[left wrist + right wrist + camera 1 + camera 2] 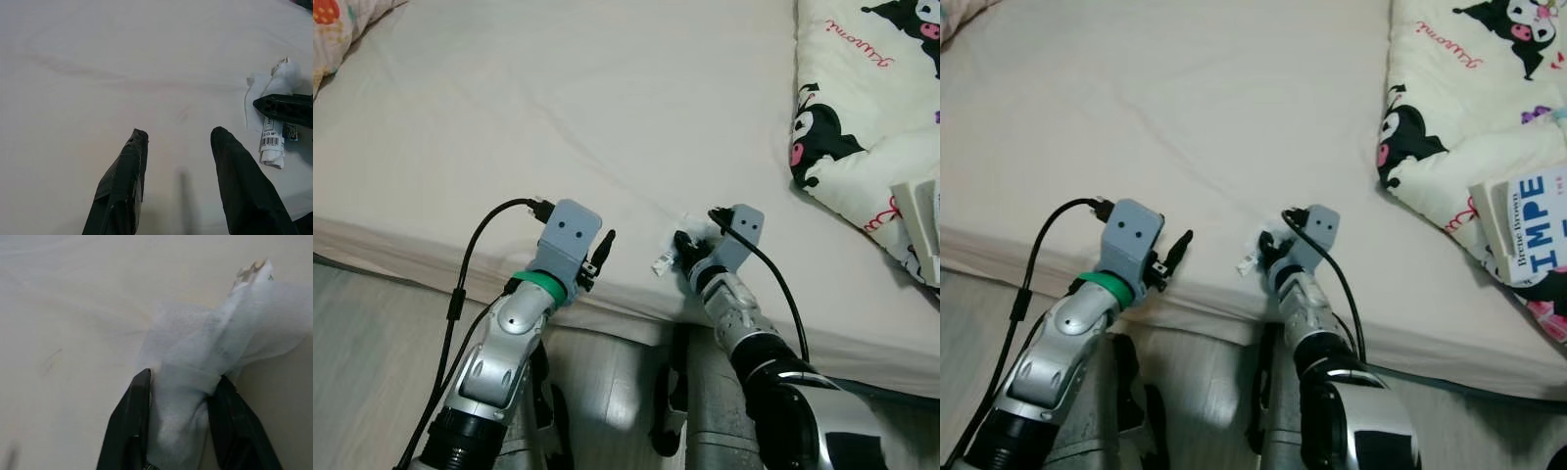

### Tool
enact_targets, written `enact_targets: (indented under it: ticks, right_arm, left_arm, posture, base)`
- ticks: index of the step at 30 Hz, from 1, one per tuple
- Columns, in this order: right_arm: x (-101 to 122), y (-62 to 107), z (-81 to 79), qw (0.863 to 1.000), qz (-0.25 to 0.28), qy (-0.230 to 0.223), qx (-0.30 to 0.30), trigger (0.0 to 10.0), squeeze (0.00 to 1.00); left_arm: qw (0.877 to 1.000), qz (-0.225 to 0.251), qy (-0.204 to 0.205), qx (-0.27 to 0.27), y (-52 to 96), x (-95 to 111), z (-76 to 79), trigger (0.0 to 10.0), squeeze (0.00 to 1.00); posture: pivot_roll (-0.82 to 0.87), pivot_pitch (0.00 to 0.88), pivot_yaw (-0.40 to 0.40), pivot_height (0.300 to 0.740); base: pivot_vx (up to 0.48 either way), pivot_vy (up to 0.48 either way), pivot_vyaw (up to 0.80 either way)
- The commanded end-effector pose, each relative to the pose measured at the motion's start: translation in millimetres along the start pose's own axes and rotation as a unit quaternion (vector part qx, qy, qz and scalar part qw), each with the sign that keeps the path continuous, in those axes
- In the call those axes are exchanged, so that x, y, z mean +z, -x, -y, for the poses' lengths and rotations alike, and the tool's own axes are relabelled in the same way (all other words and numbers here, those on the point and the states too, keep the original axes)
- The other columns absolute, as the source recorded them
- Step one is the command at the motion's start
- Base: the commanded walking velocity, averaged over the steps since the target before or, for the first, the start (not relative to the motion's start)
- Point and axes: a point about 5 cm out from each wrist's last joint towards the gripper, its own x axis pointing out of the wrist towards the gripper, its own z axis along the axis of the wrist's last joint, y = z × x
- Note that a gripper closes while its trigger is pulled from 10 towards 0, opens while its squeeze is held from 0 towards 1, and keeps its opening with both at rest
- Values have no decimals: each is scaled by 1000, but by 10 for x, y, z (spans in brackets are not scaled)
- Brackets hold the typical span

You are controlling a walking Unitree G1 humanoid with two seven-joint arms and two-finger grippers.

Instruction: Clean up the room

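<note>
Right gripper: open around white wrapper (205, 367); bed (607, 117) edge
Left gripper (178, 147): fingers apart; wrapper at 3 o'clock

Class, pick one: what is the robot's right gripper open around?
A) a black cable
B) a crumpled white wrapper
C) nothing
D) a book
B: the right gripper has its jaws open around the crumpled white wrapper, near the edge of the bed.

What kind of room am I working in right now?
Most likely a bedroom: a bed with a plain sheet, a cartoon-print quilt with a book on it. The right gripper is open around a crumpled wrapper near the bed's edge.
</note>
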Motion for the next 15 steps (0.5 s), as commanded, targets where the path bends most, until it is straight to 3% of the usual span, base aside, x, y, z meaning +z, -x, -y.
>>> enact_targets:
  ticks: [1,8,15]
  right_arm:
    - [-274,65,77,998,-60,-19,-19,0,0]
    - [-279,69,63,998,-54,-23,-9,0,0]
    - [-379,124,57,999,-40,-30,14,0,0]
  left_arm:
    - [1000,-18,9,-1,11,-73,17,10000,0]
    - [1000,-16,10,3,-55,-72,-2,10000,0]
    - [999,-26,17,13,-3,-111,-93,10000,0]
  posture:
    - [71,346,67,580]
    - [38,292,56,580]
    - [-8,244,55,580]
  base:
    - [0,0,0]
    - [0,0,0]
    - [0,0,0]
